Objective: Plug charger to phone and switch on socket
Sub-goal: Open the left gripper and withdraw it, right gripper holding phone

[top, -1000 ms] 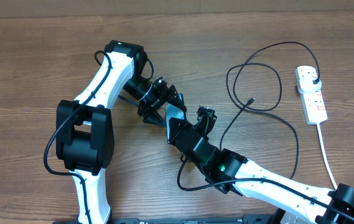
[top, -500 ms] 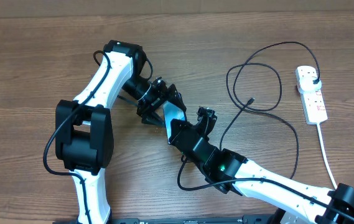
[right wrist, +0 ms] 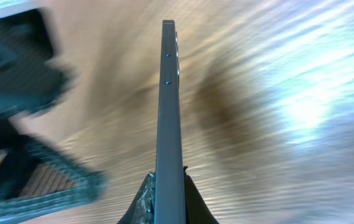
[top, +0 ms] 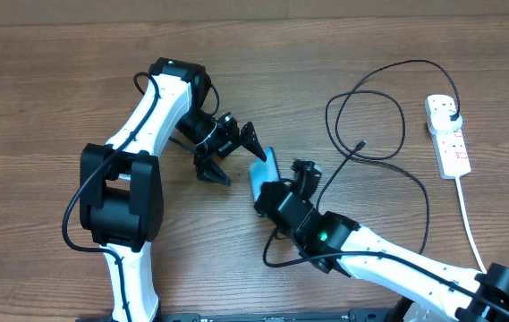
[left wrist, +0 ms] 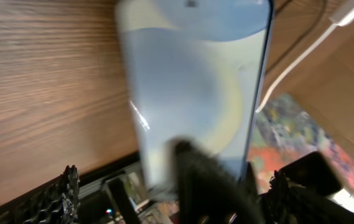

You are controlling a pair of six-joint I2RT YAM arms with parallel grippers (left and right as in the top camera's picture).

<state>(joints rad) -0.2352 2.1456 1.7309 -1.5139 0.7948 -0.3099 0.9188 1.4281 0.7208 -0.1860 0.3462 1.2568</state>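
The right gripper (top: 264,190) is pinching the phone (top: 263,168) by its near end, jaws pressed onto its two faces. It is carrying it on edge, tilted, above the middle of the table (top: 48,80), and the right wrist view is showing the slim body edge-on, rising from between the pads. The left gripper (top: 240,165) is sitting just left of it with jaws spread wide and holding nothing, its far fingertip close beside the phone's rim. The trouble looks likely to start there, since a small swing of either arm could knock that fingertip into the phone. With the grip so low on a tall, thin body, the phone could pivot or slide out. The charger (top: 381,159) is lying in loose loops well off to the right. Its small connector (top: 361,143) is resting free on the wood, and its plug (top: 452,111) is sitting at the far end of the socket (top: 449,136). Any reach for that connector risks dragging the loops or tugging the plug. Compared with a second ago, the left jaws have let go and opened, the two grippers are no longer bunched together, and the phone has shifted right and nearer with the right arm.
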